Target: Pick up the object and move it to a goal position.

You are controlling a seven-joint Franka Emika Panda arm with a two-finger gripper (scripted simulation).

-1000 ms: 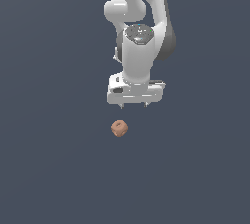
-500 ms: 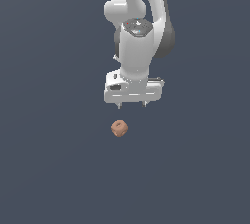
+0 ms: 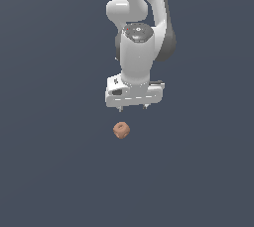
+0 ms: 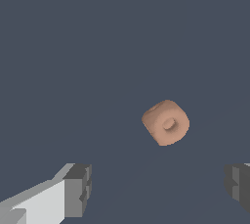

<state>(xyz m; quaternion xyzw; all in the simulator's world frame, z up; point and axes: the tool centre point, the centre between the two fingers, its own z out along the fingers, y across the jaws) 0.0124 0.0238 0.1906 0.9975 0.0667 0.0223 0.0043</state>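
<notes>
The object [image 3: 121,130] is a small terracotta-orange, roughly cube-shaped lump with bevelled corners and dimpled faces, lying on the dark grey surface. It also shows in the wrist view [image 4: 166,122]. My white gripper [image 3: 133,107] hangs above and just behind it, pointing down, with only the fingertip stubs showing under the hand. In the wrist view the gripper [image 4: 158,189] is open: its two grey fingertips [image 4: 78,189] stand far apart and empty. The object lies beyond the gap between them, apart from both.
The white arm [image 3: 141,28] rises from the hand to the top of the exterior view. A plain dark grey surface [image 3: 49,171] lies all around the object.
The hand has shifted slightly toward the exterior view's left. The object has not moved.
</notes>
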